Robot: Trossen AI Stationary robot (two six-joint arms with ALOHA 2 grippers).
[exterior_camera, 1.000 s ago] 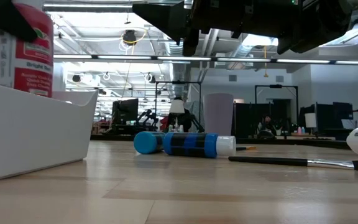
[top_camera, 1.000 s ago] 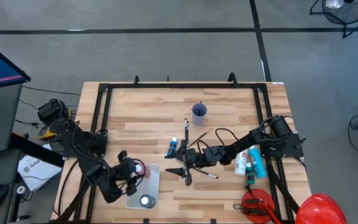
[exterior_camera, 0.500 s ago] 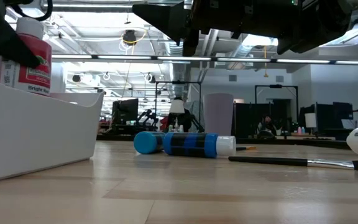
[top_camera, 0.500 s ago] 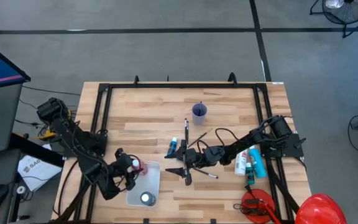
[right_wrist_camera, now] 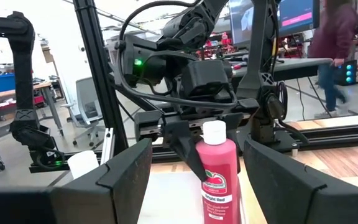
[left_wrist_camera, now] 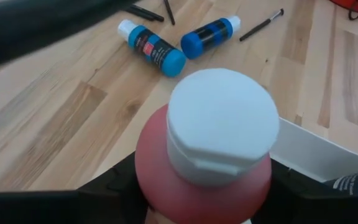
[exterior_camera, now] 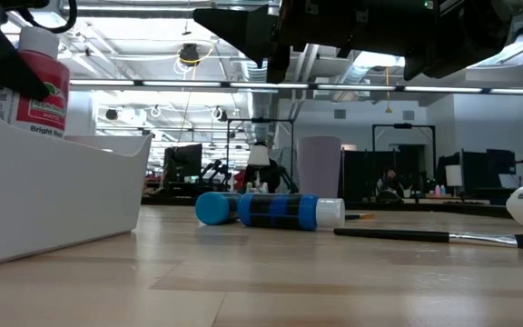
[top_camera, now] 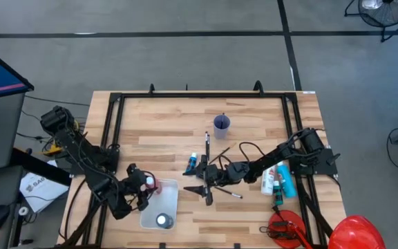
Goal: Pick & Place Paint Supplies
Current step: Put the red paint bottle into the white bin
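A red paint bottle [left_wrist_camera: 199, 175] with a white cap [left_wrist_camera: 222, 121] stands upright over the white bin [top_camera: 164, 202], and my left gripper [top_camera: 142, 190] is opening around it. Its lower part is hidden behind the bin's wall [exterior_camera: 53, 195]. Another bottle [top_camera: 162, 220] stands inside the bin. Two blue bottles [exterior_camera: 271, 210] and thin dark brushes [exterior_camera: 434, 237] lie on the table's middle. My right gripper [top_camera: 209, 178] hangs open and level above the brushes, holding nothing. My left gripper has the red bottle's body [left_wrist_camera: 160, 180] between its two fingers, below the shoulder. The fingers [right_wrist_camera: 188, 155] come slanting down from the table's left side. The bottle stays upright, cap up; whether its base touches the bin's floor is hidden by the wall.
A purple cup [top_camera: 221, 124] stands toward the far middle. White and teal bottles [top_camera: 278, 180] lie at the right under my right arm. A red rounded helmet-like thing [top_camera: 354, 232] sits at the near right corner. Black frame rails border the table.
My left gripper has sunk with the red bottle and drawn a little toward the table's left edge. The bottle has stayed upright, and more of its lower part now lies behind the bin's wall.
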